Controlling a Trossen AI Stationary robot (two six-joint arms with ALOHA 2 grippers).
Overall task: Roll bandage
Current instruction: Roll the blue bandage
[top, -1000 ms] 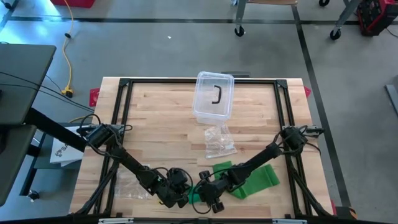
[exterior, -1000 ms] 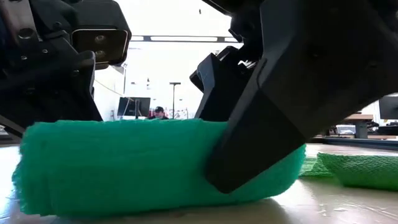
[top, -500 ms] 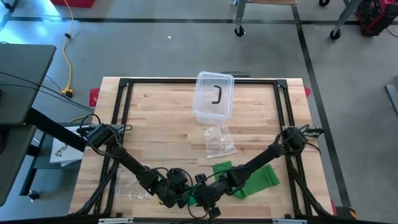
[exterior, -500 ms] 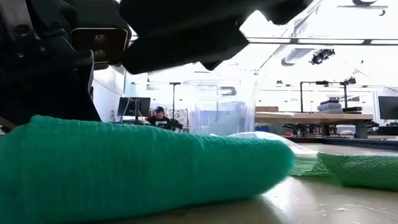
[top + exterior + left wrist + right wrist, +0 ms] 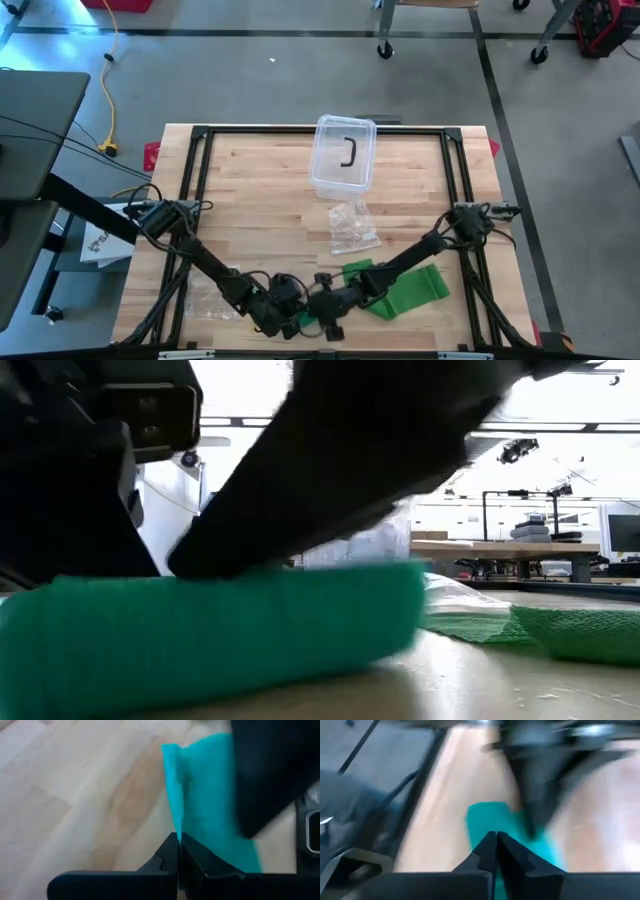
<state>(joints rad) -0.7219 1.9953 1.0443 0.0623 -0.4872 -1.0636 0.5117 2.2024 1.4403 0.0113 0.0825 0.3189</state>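
The green bandage lies near the table's front edge: its rolled part (image 5: 200, 630) rests on the wood, and a separate green cloth lies flat toward the right. My left gripper (image 5: 178, 842) is shut at the roll's left end (image 5: 300, 322). My right gripper (image 5: 496, 842) is shut and reaches in from the right, down onto the roll's top; in the low view it shows as a dark blurred shape (image 5: 330, 470). My left gripper pinches a folded edge of the bandage (image 5: 174, 822) between its two fingertips, at the roll's left end. It slants down from the table's left. The roll lies on the table. My right gripper's shut fingers (image 5: 225, 560) meet the top of the roll, slanting down from the right. Whether they catch a layer I cannot tell.
A clear plastic box (image 5: 344, 155) with a black piece inside stands at the far middle. A crumpled clear bag (image 5: 352, 226) lies in front of it, and more clear wrapping (image 5: 205, 297) at the front left. A black frame (image 5: 195, 160) borders the table.
My right gripper has let go of the roll's right end, risen clear of it, shut, and come down on the roll's top farther to the left. The roll has shifted a little leftward on the table. My left gripper has kept its hold.
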